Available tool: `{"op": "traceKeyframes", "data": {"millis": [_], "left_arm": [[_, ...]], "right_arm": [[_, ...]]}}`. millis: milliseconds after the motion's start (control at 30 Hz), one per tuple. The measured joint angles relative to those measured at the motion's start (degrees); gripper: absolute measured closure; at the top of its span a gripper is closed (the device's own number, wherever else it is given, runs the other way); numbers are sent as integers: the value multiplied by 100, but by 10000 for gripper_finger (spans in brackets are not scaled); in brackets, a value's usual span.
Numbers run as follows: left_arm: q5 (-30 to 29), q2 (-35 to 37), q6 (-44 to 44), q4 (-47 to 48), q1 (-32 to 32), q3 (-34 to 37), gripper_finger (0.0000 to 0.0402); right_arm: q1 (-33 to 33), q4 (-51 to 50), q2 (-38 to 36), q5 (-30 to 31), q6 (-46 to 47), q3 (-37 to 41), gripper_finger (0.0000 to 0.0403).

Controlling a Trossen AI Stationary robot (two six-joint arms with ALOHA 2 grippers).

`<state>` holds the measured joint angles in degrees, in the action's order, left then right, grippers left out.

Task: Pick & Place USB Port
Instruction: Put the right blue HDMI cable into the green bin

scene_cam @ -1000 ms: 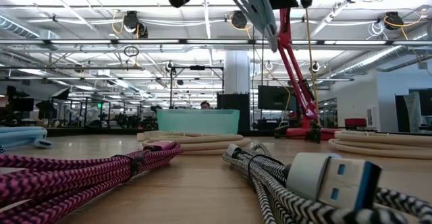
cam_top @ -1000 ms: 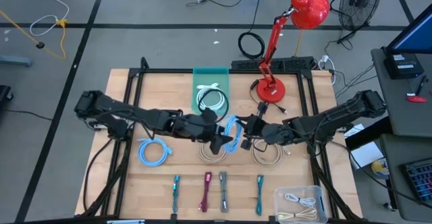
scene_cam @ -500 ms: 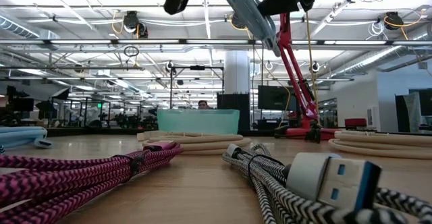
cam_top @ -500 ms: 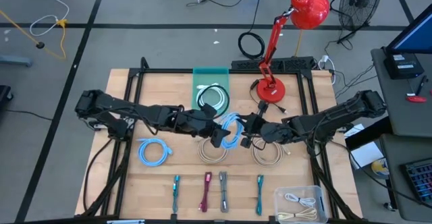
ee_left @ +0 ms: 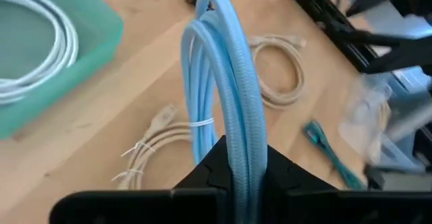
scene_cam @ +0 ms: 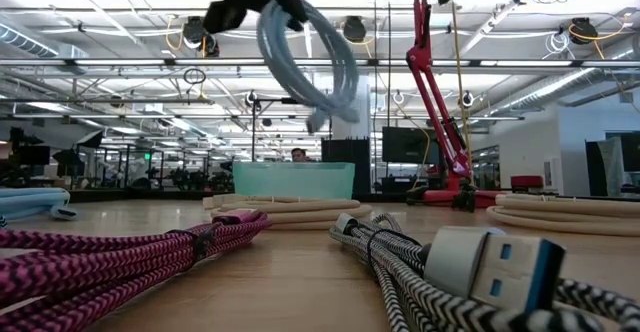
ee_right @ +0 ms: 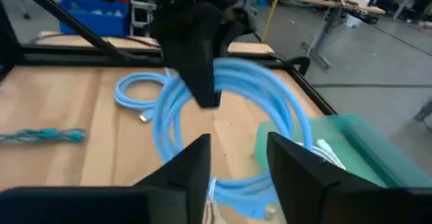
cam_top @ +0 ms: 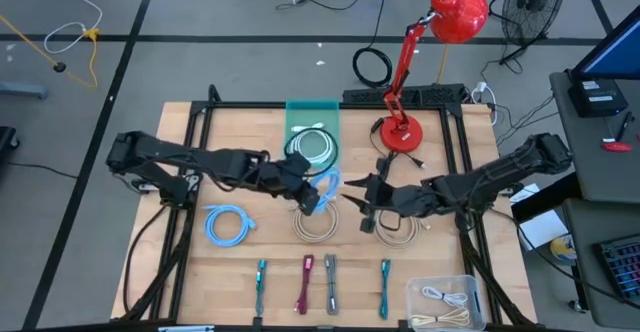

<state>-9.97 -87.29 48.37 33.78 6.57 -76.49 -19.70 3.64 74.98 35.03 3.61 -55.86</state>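
So the cable in play is a light blue coil (cam_top: 322, 191), a few loops bundled together with a thin white tie around one side. It's up off the table right now, hanging in the air over the middle of the wood top, just in front of the green tray (cam_top: 313, 115). From table height the loops (scene_cam: 310, 62) dangle down tilted, with a loose end poking out at the bottom. Up close the coil (ee_left: 223, 102) stands on edge, strands running side by side in a tall arch. It reads as a round hoop (ee_right: 229, 123) seen from the other side.
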Motion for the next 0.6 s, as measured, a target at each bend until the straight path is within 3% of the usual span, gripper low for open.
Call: {"op": "traceKeyframes", "data": {"millis": [233,433,533,600], "left_arm": [[917,1012,-1304,521,-1171,0,373],[2540,1321,-2650,748,-2935,-2,373],[3725,1099,-3359,774,-3588,-2,373],[4212,849,-3813,797,-3865,-2,373]], "right_arm": [[-316,-34,-222,-75,-136,0,223],[-544,-88,-250,-415,-322,0,223],[-560,-85,-250,-690,-323,0,227],[-555,-88,-250,-690,-325,0,229]]}}
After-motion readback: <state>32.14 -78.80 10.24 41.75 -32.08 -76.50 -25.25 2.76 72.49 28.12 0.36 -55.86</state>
